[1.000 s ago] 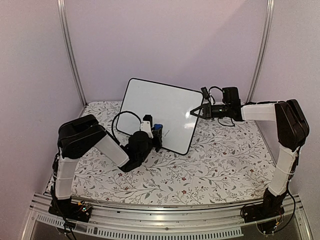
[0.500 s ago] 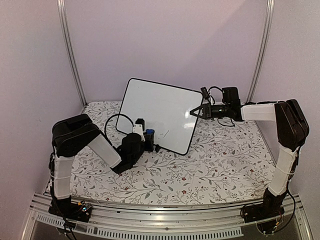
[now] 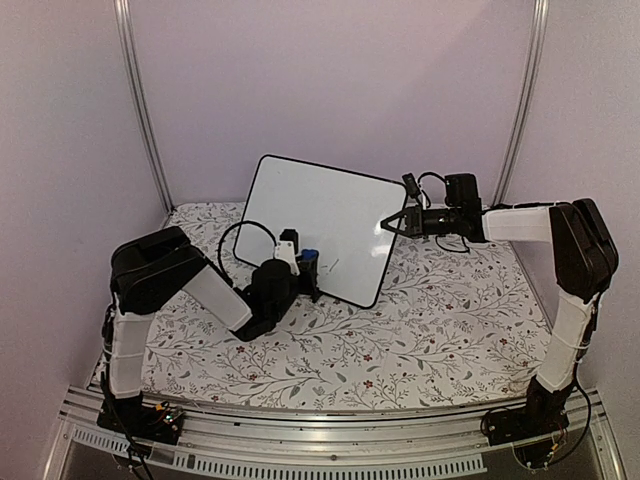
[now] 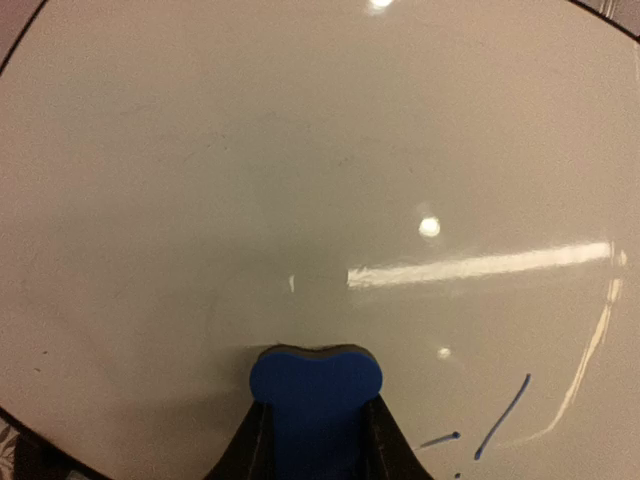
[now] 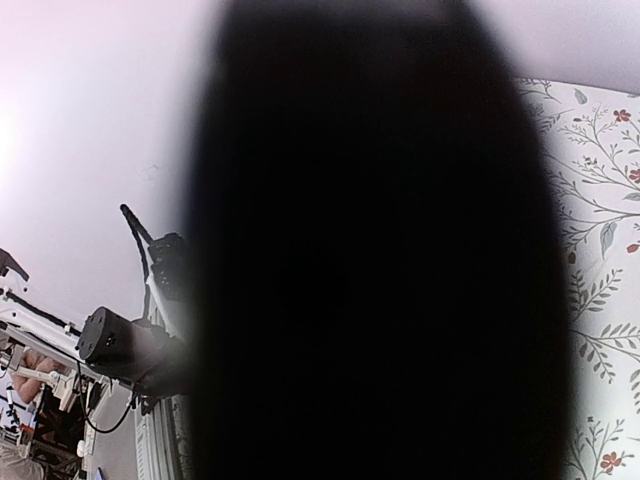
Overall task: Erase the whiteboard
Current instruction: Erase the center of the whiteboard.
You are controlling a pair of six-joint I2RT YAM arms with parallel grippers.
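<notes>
The whiteboard (image 3: 320,215) stands tilted at the back of the table and fills the left wrist view (image 4: 300,150). A few short blue strokes (image 4: 503,415) remain near its lower right; they show faintly in the top view (image 3: 331,265). My left gripper (image 3: 308,264) is shut on the small blue eraser (image 4: 315,385) and presses it flat against the lower part of the board. My right gripper (image 3: 388,224) grips the board's right edge. A dark blurred shape (image 5: 380,260) blocks most of the right wrist view, so its fingers are hidden there.
The table carries a floral cloth (image 3: 430,320). Pale walls and metal corner posts (image 3: 140,110) close in the back and sides. A black cable (image 3: 240,235) loops off the left wrist in front of the board's lower left corner.
My left gripper swept the eraser left and down along the board's lower edge, then came back right and slightly up. The right arm and the board have not moved.
</notes>
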